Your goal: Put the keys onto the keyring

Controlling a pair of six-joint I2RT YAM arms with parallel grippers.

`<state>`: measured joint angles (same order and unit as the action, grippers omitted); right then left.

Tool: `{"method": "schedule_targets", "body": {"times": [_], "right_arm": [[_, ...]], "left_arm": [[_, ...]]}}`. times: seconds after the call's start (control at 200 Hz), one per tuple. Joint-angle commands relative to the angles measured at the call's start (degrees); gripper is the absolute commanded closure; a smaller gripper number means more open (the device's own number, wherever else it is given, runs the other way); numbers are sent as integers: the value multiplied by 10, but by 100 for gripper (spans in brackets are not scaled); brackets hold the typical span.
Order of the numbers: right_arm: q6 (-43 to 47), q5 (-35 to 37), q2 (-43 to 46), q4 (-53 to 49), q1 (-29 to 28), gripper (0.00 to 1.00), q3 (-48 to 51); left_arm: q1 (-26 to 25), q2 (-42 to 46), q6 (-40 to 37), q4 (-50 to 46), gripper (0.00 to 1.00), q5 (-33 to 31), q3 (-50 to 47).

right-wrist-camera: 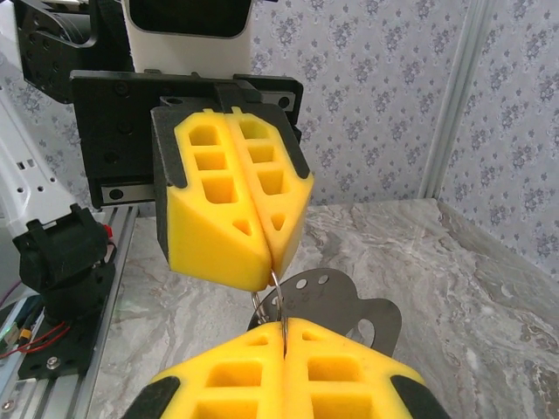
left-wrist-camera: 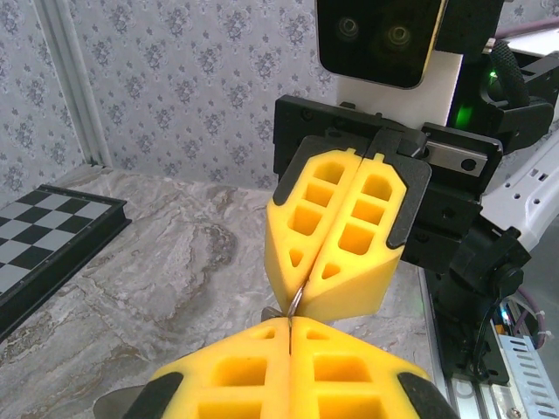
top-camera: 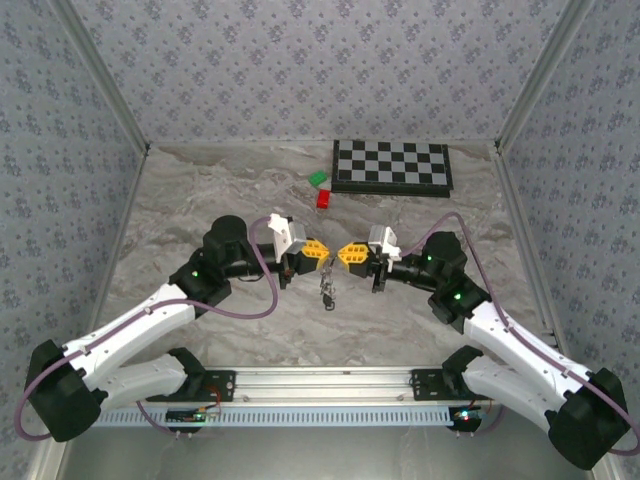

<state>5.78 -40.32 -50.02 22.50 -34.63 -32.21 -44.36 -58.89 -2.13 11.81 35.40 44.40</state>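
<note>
Above the middle of the table, my left gripper [top-camera: 325, 253] and right gripper [top-camera: 341, 256] meet tip to tip. Each is shut on the keyring [right-wrist-camera: 279, 292], a thin silvery wire loop that bridges the small gap between the two pairs of yellow pads. In the left wrist view the keyring [left-wrist-camera: 298, 299] runs from my left gripper [left-wrist-camera: 289, 321] up into the right gripper's pads [left-wrist-camera: 349, 236]. A flat grey metal tag [right-wrist-camera: 367, 305] with holes hangs behind the ring. A small dark cluster [top-camera: 327, 286] dangles under the ring; I cannot make out separate keys in it.
A folded chessboard [top-camera: 392, 166] lies at the back right. A green block [top-camera: 318, 179] and a red block [top-camera: 324, 198] sit just left of it. The aluminium rail [top-camera: 320, 385] runs along the near edge, and patterned walls enclose the marbled table [top-camera: 200, 200].
</note>
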Motion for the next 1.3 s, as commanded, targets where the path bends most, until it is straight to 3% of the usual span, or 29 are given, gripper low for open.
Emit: {"method": "schedule_targets", "body": {"times": [0.0,1.294], "right_arm": [[3,14,10,6,-1,100,-13],[25,-12,-3,-18,-24,100,-30]], "left_arm": [[0,8,-9,24,100,20,8],[0,-6,-7,22,100,22,13]]}}
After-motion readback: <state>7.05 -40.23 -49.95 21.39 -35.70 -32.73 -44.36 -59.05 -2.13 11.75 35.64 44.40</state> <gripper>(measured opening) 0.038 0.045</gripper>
